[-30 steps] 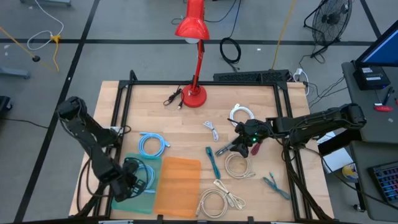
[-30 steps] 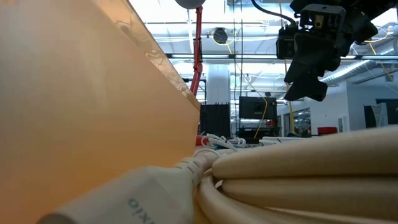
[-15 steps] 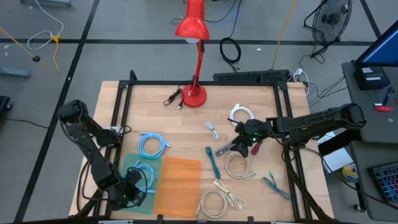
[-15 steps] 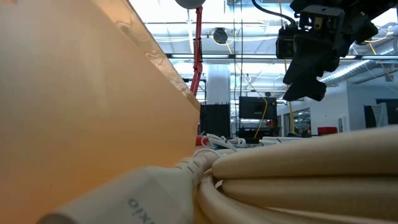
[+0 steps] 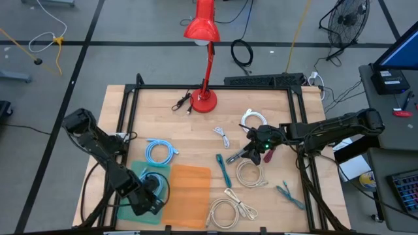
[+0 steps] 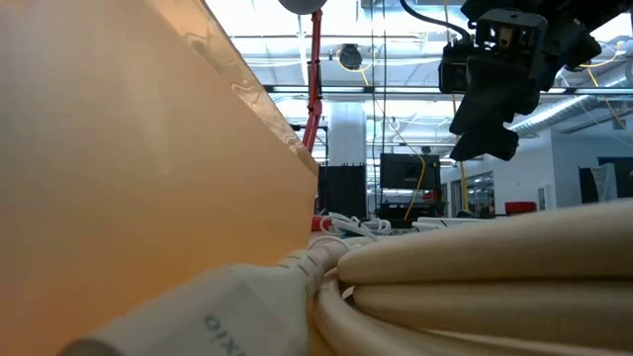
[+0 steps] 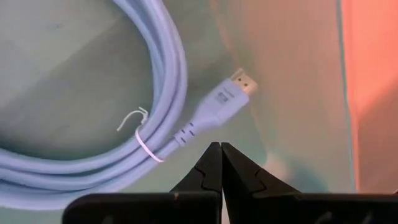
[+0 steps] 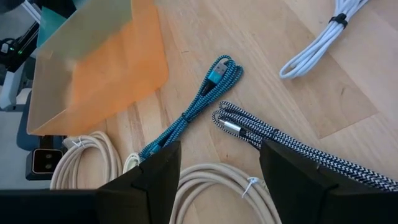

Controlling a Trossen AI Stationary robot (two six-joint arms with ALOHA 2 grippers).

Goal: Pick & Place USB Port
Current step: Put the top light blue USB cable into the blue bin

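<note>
A light blue coiled USB cable (image 7: 93, 143) lies in the green tray (image 5: 133, 171) at the near left. Its plug (image 7: 229, 98) rests on the tray floor, and a white tie binds the coil. My left gripper (image 7: 221, 152) is shut and hovers over the cable just behind the plug, pointing steeply down; in the high view my left gripper (image 5: 149, 196) is over the tray's near right part. My right gripper (image 8: 217, 186) stands open above the table right of centre, over a black-and-white braided cable (image 8: 273, 140).
An orange tray (image 5: 186, 196) sits beside the green one. A second light blue coil (image 5: 160, 151), a teal braided cable (image 8: 199, 102), beige coils (image 5: 248, 173) and white cables (image 5: 253, 119) lie on the wood. A red lamp (image 5: 204, 98) stands at the far edge.
My left gripper has moved across the green tray toward the orange tray and a little down, turning and tipping steeper. It has stayed shut. My right arm has kept still.
</note>
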